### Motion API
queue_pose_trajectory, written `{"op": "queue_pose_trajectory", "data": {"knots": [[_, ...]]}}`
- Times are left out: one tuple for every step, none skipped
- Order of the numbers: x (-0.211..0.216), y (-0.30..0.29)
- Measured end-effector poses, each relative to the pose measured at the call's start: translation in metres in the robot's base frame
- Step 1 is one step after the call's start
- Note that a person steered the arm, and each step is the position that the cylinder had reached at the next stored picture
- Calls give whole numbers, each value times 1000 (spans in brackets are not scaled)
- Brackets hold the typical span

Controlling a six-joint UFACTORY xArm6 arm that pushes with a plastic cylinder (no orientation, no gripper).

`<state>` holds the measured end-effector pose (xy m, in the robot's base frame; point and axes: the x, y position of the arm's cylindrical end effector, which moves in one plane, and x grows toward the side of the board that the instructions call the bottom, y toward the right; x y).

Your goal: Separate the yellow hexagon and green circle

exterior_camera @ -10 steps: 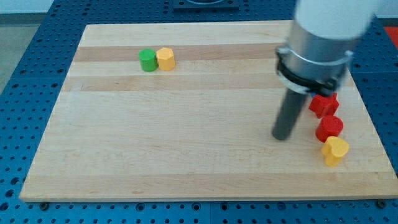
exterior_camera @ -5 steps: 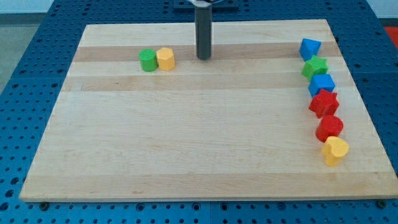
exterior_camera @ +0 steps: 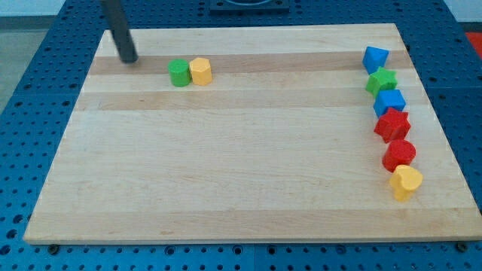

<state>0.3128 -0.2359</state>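
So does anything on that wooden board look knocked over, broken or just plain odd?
Nothing stands out. The green circle and yellow hexagon sit upright, touching, near the view's top. Six more blocks form a tidy column along the view's right edge. My tip rests left of the green circle, apart from it.

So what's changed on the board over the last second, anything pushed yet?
Only my tip moved: from beside the red blocks at the view's right it swept across to the view's upper left, passing behind the pair, and now sits left of the green circle, apart from it. Nothing was pushed. The green circle and yellow hexagon still touch, and the column of blocks at the right is unchanged.
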Motion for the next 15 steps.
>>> {"op": "queue_pose_trajectory", "data": {"knots": [[81, 0], [88, 0], [89, 7], [93, 48], [94, 81], [69, 104], [53, 113], [37, 128], [37, 132], [35, 160], [34, 169], [36, 165], [51, 133], [57, 115], [53, 117]]}}
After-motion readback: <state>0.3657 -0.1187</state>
